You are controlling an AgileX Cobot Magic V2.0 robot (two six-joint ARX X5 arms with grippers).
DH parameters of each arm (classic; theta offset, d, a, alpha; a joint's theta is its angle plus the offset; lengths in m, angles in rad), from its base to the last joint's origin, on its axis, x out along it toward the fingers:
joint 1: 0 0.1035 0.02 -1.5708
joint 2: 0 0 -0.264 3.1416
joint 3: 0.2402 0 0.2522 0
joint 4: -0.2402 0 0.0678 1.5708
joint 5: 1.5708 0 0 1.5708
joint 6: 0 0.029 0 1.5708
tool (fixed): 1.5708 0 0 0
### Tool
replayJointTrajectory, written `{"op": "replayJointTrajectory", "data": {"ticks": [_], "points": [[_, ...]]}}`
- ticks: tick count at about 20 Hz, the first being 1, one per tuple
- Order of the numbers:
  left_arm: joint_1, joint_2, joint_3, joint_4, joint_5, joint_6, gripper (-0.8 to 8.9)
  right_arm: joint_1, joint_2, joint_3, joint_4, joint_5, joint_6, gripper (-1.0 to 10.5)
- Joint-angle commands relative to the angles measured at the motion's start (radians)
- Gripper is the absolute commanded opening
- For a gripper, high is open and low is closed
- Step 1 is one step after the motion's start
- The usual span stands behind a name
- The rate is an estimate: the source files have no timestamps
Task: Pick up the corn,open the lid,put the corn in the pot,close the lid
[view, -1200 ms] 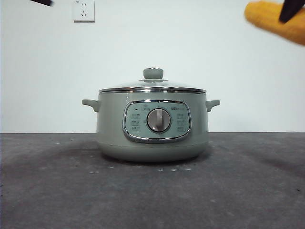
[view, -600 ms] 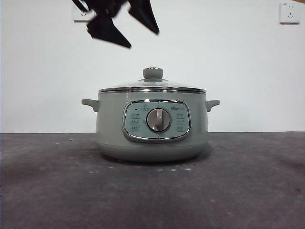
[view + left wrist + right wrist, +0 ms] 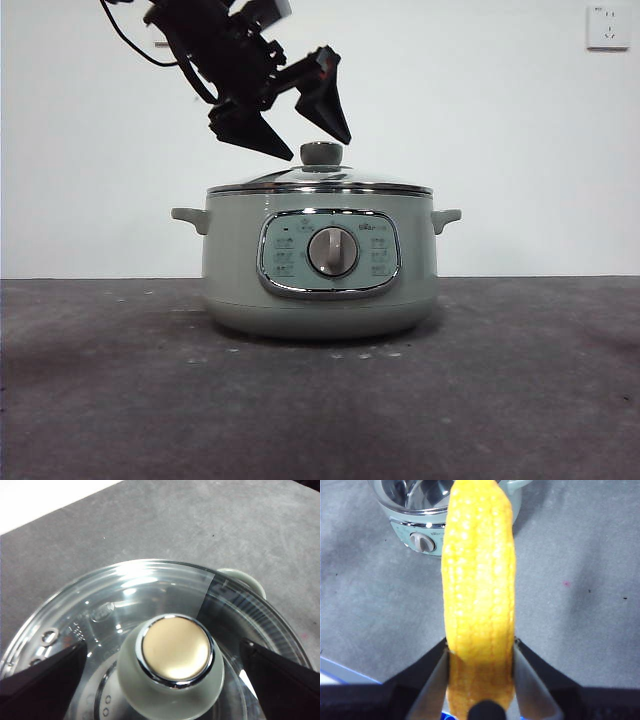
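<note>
**A:** Corn [image 3: 479, 595] was pinched lengthwise in the right tool [image 3: 480, 655], jaws pressed on both sides of the cob, held up above the grey counter [image 3: 580, 605] with the pot [image 3: 427, 525] down below it.

**B:** And the left tool [image 3: 305, 135]?

**A:** Jaws spread wide, one on each side of the lid [image 3: 320, 183] knob [image 3: 172, 667], not touching it. Lid sat closed on the pot, in the middle of the counter.

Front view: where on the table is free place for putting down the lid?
Bare grey table lies left and right of the pot, and in front of it. Crowded above: the open left gripper hangs over the lid knob.
</note>
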Motion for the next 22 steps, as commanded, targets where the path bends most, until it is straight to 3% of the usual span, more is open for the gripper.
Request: {"op": "replayJointTrajectory", "data": {"ticks": [1,5,10,17,18,22], "points": [[-0.01,0.029,0.002,0.014,-0.003,0.014,5.33,0.001,-0.002,-0.006,0.01,-0.003,0.01,-0.1],[-0.014,0.036,0.002,0.014,-0.004,0.013,5.24,0.001,-0.002,-0.006,0.009,-0.003,0.01,-0.1],[-0.015,0.036,0.002,0.012,-0.003,0.013,2.3,0.001,-0.002,-0.006,0.002,-0.003,0.01,-0.1],[-0.015,0.036,0.002,0.012,-0.003,0.011,0.55,0.001,-0.002,-0.006,0.002,-0.003,0.007,-0.1],[-0.015,0.036,0.002,0.013,-0.003,0.011,-0.08,0.001,-0.002,-0.006,0.001,-0.003,0.007,-0.1],[-0.015,0.036,0.002,0.014,0.002,0.011,-0.08,0.001,-0.002,-0.006,0.002,-0.003,0.007,-0.1]]}}
